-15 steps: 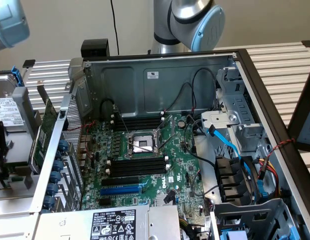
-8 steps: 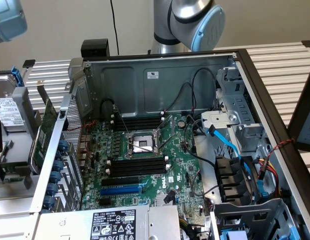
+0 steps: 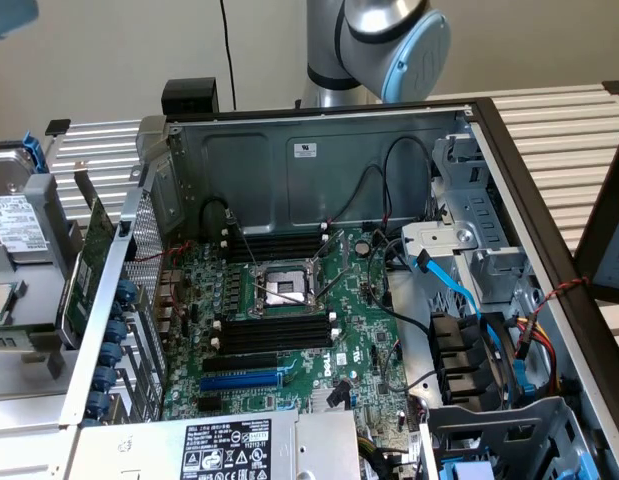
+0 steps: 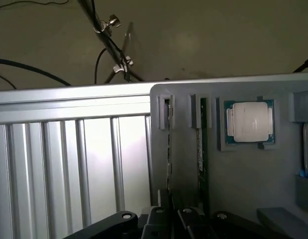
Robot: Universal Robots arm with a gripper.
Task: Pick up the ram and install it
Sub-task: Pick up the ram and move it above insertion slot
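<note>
In the wrist view a grey holder tray (image 4: pixel 243 174) has two narrow slots. A ram stick (image 4: pixel 201 149) stands edge-on in one slot, thin and green. A second thin stick (image 4: pixel 168 144) stands edge-on in the neighbouring slot. My gripper (image 4: pixel 172 221) shows as black parts at the near ends of these two slots, holding nothing that I can see. In the exterior view the open computer case shows the motherboard (image 3: pixel 359 300), with black memory slots (image 3: pixel 279 330) on both sides of the processor socket (image 3: pixel 284 290). The arm's blue-capped joint (image 3: pixel 414 55) hangs behind the case.
A processor chip (image 4: pixel 249 122) lies in a recess of the tray. Ribbed metal table (image 4: pixel 69 164) runs beside the tray. A green expansion card (image 3: pixel 89 265) leans outside the case at the exterior view's left. Blue cables (image 3: pixel 459 290) and drive bays fill the case's right.
</note>
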